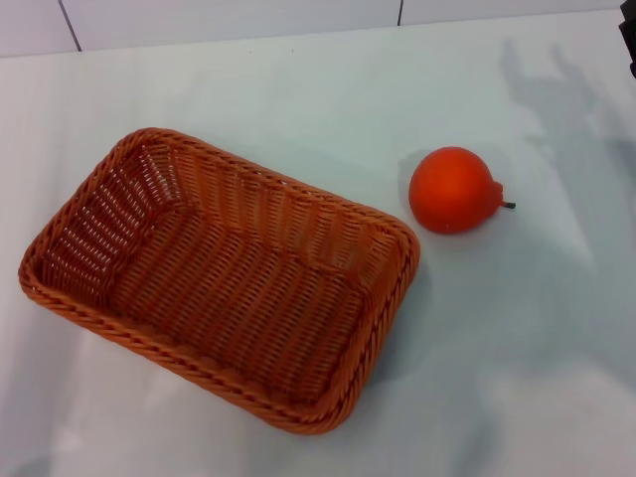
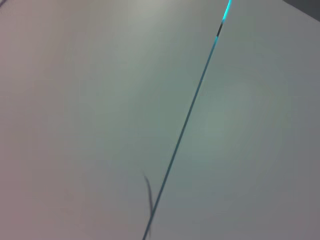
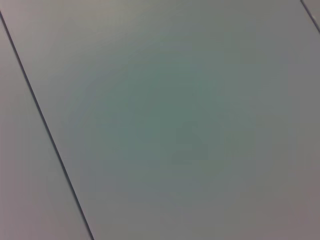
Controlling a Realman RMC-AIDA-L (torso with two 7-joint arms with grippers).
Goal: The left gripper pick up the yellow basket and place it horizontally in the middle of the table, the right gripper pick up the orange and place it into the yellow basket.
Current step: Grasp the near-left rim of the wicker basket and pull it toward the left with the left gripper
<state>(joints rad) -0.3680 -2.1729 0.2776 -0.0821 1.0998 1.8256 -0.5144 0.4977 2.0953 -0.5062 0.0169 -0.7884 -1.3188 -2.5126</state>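
Note:
The yellow basket [image 1: 221, 273], an orange-brown woven wicker basket, lies empty on the white table [image 1: 517, 358], left of centre and turned at a slant. The orange [image 1: 453, 190] rests on the table to the right of the basket's far right corner, apart from it, with its dark stem pointing right. A black sliver of my right gripper [image 1: 630, 45] shows at the far right edge of the head view, well away from the orange. Its shadow falls on the table beside the orange. My left gripper is out of view. Both wrist views show neither the basket nor the orange.
A pale wall with dark seams [image 1: 399, 12] runs behind the table's far edge. The left wrist view shows a plain pale surface with a thin dark line [image 2: 186, 120]. The right wrist view shows a plain pale surface with a seam [image 3: 45, 125].

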